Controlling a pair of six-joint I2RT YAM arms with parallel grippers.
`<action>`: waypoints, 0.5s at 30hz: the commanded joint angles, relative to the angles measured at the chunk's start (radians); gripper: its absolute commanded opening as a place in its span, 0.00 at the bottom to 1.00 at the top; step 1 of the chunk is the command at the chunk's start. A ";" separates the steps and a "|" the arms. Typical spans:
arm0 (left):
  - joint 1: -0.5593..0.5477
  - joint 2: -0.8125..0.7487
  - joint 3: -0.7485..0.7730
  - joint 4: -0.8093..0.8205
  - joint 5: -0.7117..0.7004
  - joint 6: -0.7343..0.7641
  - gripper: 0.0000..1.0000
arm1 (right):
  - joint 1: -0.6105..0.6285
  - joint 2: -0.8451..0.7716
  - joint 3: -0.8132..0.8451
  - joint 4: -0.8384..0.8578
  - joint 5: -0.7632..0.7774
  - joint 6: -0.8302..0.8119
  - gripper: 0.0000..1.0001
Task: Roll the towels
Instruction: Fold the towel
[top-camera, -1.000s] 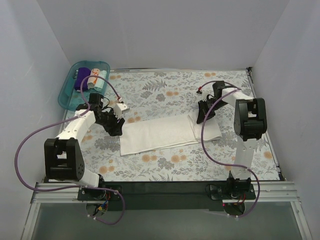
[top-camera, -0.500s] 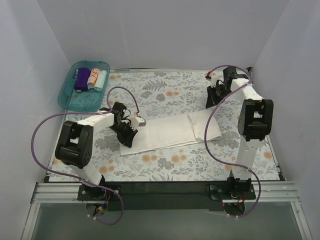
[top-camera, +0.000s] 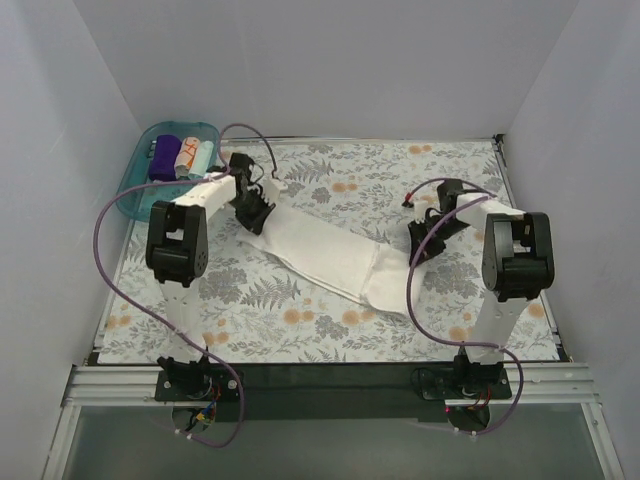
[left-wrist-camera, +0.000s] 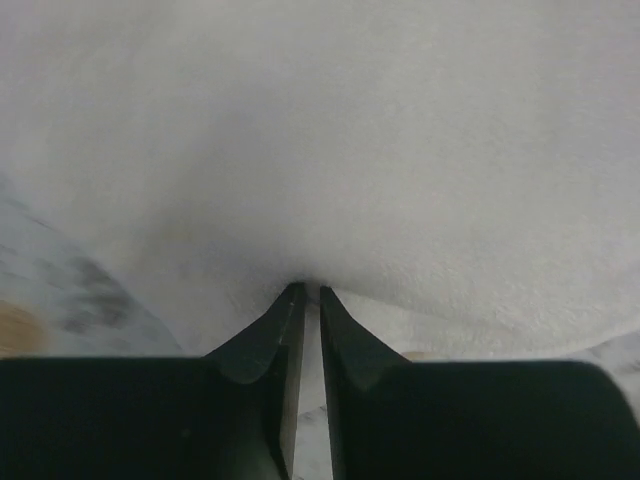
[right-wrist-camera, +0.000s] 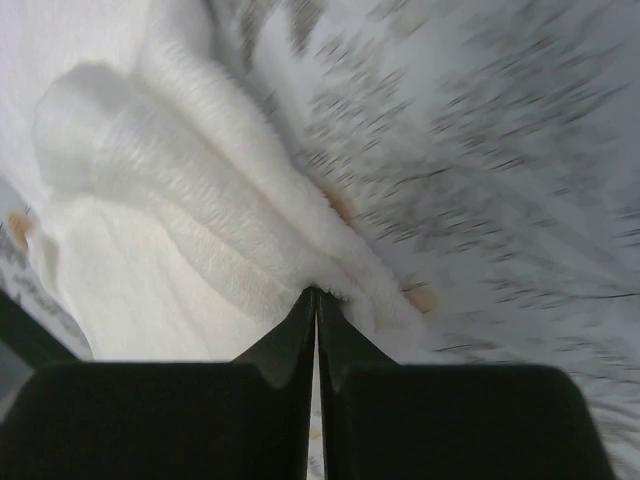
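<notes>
The towel (top-camera: 330, 258) lies diagonally between the arms, its far-left end pinched tight by the left gripper (left-wrist-camera: 310, 290) and its near-right end by the right gripper (right-wrist-camera: 316, 292).

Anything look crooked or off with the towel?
Yes. The white towel lies diagonally across the floral sheet, not square to it, and its right end is bunched into folds. The left end effector and right end effector each pinch an end.

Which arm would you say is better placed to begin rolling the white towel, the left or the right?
Probably the right. The right gripper is shut on the white towel at the end where the cloth already lies doubled over; the left gripper pinches its flat far end, better for anchoring.
</notes>
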 joint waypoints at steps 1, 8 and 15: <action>0.067 0.177 0.287 0.106 0.008 0.025 0.14 | 0.093 -0.064 -0.177 -0.073 -0.091 -0.037 0.07; 0.065 0.155 0.483 0.101 0.303 -0.083 0.42 | 0.159 -0.236 -0.185 -0.199 -0.353 -0.101 0.16; 0.050 -0.106 0.086 0.170 0.268 -0.130 0.41 | 0.145 -0.207 -0.134 -0.138 -0.259 -0.048 0.22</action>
